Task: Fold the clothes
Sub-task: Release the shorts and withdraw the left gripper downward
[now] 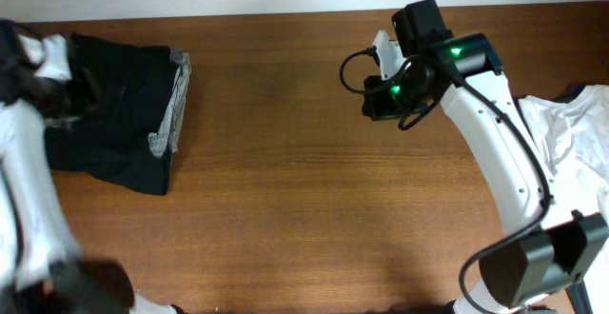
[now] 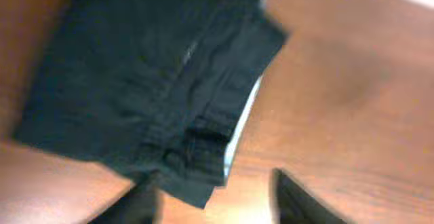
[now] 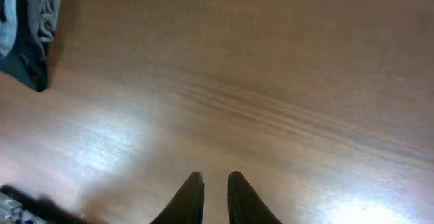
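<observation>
Lying folded at the table's point(image 1: 304, 190) left end: black shorts point(image 1: 114, 114), judged soft, light, limp; best pinched at a layered edge. Left gripper point(image 2: 217, 200) spread over that end; right gripper point(image 3: 215, 183) nearly pressed together, empty, over mid-table.

Shorts point(image 1: 119, 114) are laid on the table point(image 1: 304, 190) just ahead of the left gripper point(image 2: 217, 191); a shirt point(image 1: 582, 128) is seen well to the right of the right gripper point(image 3: 215, 190).
</observation>
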You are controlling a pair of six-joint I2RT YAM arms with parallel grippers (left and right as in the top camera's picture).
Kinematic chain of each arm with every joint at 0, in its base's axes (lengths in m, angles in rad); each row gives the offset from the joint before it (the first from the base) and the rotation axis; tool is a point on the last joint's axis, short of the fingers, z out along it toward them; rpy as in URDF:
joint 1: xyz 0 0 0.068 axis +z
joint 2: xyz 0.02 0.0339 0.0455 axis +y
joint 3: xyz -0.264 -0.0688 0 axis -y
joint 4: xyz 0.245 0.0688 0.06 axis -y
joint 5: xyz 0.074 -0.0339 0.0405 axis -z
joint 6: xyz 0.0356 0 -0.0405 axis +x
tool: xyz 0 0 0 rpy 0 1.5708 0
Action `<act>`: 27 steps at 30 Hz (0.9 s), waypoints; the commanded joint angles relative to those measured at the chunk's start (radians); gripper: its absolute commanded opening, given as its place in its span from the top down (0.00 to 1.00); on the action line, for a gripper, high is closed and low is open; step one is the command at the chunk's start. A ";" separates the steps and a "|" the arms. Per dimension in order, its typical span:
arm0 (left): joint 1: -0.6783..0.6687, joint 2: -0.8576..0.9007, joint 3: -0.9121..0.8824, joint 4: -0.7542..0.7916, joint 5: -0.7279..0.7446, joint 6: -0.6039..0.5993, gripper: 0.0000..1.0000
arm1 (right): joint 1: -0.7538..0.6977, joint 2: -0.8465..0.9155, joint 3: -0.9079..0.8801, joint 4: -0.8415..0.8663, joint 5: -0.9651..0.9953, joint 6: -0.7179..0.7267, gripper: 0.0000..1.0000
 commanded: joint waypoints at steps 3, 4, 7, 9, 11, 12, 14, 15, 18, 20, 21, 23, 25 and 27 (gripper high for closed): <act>-0.002 -0.318 0.042 -0.180 0.003 0.050 0.25 | 0.003 -0.281 0.013 0.030 0.138 -0.010 0.80; -0.002 -0.365 0.042 -0.221 0.003 0.073 0.13 | 0.003 -0.345 0.013 0.036 0.153 -0.010 0.79; -0.009 -0.470 0.042 -0.290 0.011 0.096 0.01 | 0.003 -0.488 0.013 0.038 0.172 -0.010 0.69; -0.034 -0.526 0.042 -0.310 0.011 0.096 0.01 | 0.003 -0.567 0.013 0.036 0.172 -0.010 0.44; -0.055 -0.571 0.042 -0.320 0.011 0.082 0.01 | 0.003 -0.615 0.013 0.037 0.172 -0.010 0.01; -0.057 -0.588 0.042 -0.324 0.011 0.082 0.01 | 0.003 -0.631 0.013 0.038 0.172 -0.010 0.01; -0.057 -0.623 0.042 -0.338 0.010 0.082 0.01 | 0.003 -0.649 0.013 0.032 0.172 -0.010 0.01; -0.057 -0.630 0.042 -0.342 0.010 0.082 0.01 | 0.003 -0.652 0.013 0.032 0.172 -0.010 0.01; -0.057 -0.656 0.042 -0.366 0.010 0.082 0.01 | 0.003 -0.651 0.013 0.032 0.169 -0.009 0.02; -0.057 -0.659 0.042 -0.387 0.010 0.082 0.01 | 0.004 -0.642 0.013 0.032 0.168 -0.009 0.01; -0.057 -0.658 0.042 -0.395 0.010 0.083 0.01 | 0.004 -0.636 0.013 0.029 0.164 -0.009 0.01; -0.057 -0.658 0.042 -0.416 0.010 0.082 0.01 | 0.004 -0.624 0.013 0.030 0.162 -0.009 0.01; -0.057 -0.658 0.042 -0.436 0.010 0.082 0.01 | 0.004 -0.607 0.013 0.024 0.162 -0.009 0.01; -0.057 -0.658 0.042 -0.447 0.010 0.082 0.01 | 0.004 -0.592 0.013 -0.035 0.166 -0.010 0.01</act>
